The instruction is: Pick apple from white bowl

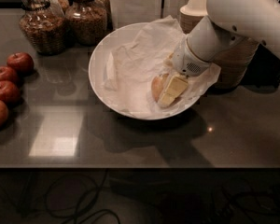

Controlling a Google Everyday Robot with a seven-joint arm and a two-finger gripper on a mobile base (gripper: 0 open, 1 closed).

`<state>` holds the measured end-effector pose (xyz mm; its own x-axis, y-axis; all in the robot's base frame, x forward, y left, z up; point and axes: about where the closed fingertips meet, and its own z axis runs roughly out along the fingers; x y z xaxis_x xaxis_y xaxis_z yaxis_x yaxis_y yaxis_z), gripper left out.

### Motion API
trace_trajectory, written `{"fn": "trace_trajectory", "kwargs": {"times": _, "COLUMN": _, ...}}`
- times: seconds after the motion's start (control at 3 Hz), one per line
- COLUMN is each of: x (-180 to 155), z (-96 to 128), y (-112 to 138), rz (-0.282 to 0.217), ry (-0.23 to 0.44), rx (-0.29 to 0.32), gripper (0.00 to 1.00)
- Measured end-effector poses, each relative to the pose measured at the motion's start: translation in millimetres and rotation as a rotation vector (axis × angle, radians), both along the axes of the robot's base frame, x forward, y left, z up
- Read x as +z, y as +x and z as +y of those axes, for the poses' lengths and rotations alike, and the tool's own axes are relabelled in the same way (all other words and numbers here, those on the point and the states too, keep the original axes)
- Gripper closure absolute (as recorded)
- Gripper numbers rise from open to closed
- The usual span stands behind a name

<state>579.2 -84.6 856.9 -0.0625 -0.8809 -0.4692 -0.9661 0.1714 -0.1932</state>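
The white bowl (100,55) stands in the middle of the dark counter, lined with crumpled white paper. The pale yellowish apple (157,87) lies in its front right part, on the paper. My gripper (167,93) reaches down into the bowl from the right on the white arm. Its cream tip lies against the right side of the apple and hides that side. The apple still rests low in the bowl.
Several dark red apples (9,78) lie at the counter's left edge. Glass jars (42,24) stand at the back left. A stack of small beige bowls (198,6) stands behind the arm at the back right. The counter's front edge runs below the bowl.
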Motion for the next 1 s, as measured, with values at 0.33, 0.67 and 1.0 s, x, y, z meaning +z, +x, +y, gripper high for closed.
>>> {"fn": "trace_trajectory", "kwargs": {"times": 0.33, "x": -6.6, "z": -3.0, "y": 9.1, "rz": 0.011, "ry": 0.004, "rx": -0.010, "gripper": 0.40}}
{"fn": "trace_trajectory", "kwargs": {"times": 0.67, "x": -6.6, "z": -3.0, "y": 9.1, "rz": 0.011, "ry": 0.004, "rx": -0.010, "gripper": 0.63}}
{"fn": "trace_trajectory", "kwargs": {"times": 1.0, "x": -6.6, "z": -3.0, "y": 9.1, "rz": 0.011, "ry": 0.004, "rx": -0.010, "gripper": 0.87}}
